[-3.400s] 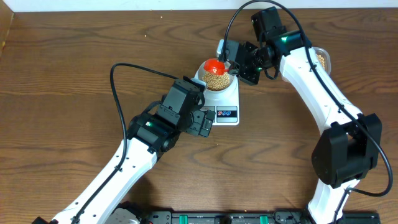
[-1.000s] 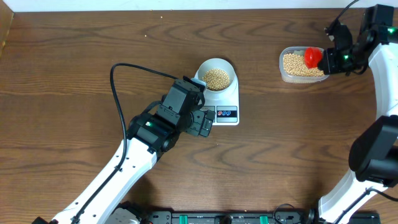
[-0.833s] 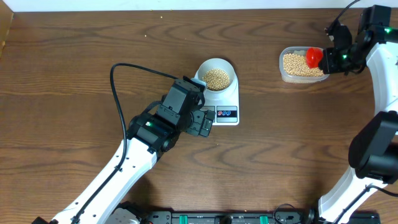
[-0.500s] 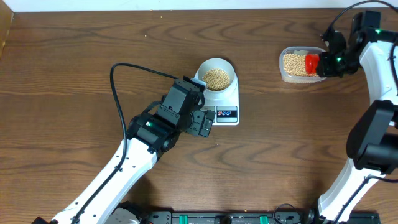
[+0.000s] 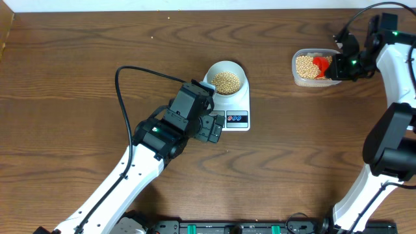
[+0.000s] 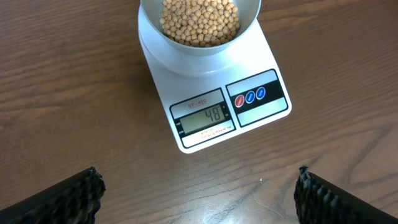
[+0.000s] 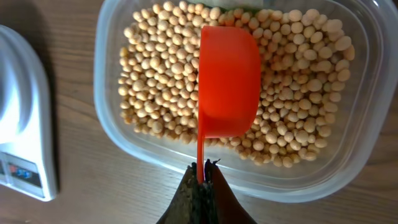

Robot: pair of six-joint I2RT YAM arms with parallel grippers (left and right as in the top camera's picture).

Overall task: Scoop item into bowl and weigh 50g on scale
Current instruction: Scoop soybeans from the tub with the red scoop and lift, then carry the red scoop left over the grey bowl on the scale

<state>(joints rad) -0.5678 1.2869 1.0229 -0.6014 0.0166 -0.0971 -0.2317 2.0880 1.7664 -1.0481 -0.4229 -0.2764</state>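
The beans (image 6: 199, 18) lie in two places. A mound fills the pale bowl (image 6: 149, 31), which sits on the white scale (image 6: 205, 87) at the middle of the table (image 5: 78, 58). The rest form a loose bed in the clear tub (image 7: 115, 124) at the far right. The scale's display looks to read 48, so I judge that only a few more beans are wanted.

The right gripper (image 7: 202, 177) is pinched tight on the thin end of the handle of the orange scoop (image 7: 229, 81). The scoop's cup lies over the beans in the tub; whether its lip has dug in I cannot tell. The left gripper (image 6: 198, 193) stands wide open and holds nothing, just near of the scale.

The beans look small, hard, dry and round, so they will likely roll, bounce and spill over a tilted edge. Fingers cannot take them; the scoop must. The scoop seems light, stiff plastic, and a grip at the handle's tip leaves the slim handle free to twist between the pads, so the cup may tip as it travels. For so small a top-up, a shallow part-load trickled in suits best. The bowl looks light and may slide on the smooth scale if knocked
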